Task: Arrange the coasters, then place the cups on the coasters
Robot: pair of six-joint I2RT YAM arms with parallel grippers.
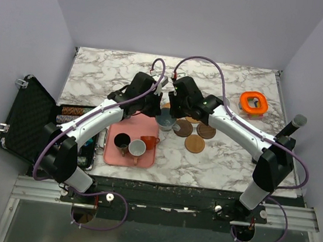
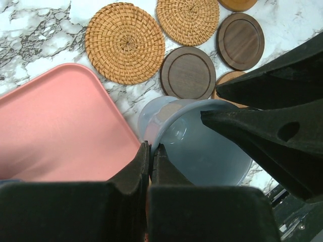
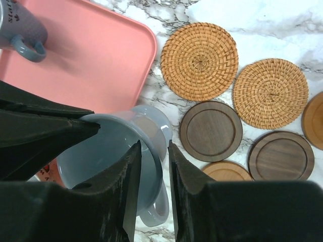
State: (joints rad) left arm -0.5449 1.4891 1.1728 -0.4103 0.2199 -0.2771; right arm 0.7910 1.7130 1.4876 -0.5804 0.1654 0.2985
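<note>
**Both pincers meet at the pale blue cup**

Left wrist view first. Your left pincer (image 2: 151,155) is pinched together on the rim of the pale blue cup (image 2: 202,151), with the wall nipped between its fingertips. The corner of the pink tray (image 2: 55,131) lies just left of that pincer. Ahead of the fingertips, on the marble surface (image 2: 30,45), you have two woven coasters (image 2: 124,43), and right of them two dark coasters (image 2: 188,72). A light wooden coaster (image 2: 229,78) peeks out from behind the cup.

Over to the right wrist view. Your right pincer (image 3: 155,156) stands with its jaws apart, astride the cup's wall on the handle side, one finger inside the rim and one outside. Whether the pads press the wall, you cannot tell. All the coasters sit ahead and to the right of this pincer, and the tray is ahead to the left. A grey cup (image 3: 22,30) stands on the tray.

Now from the top. Both pincers meet over the blue cup beside the tray's far corner. Nearer the arm bases than either pincer, a black cup (image 1: 122,141) and an orange cup (image 1: 149,141) stand on the tray. The orange ring (image 1: 253,103) sits well apart, out beyond the right pincer.
</note>
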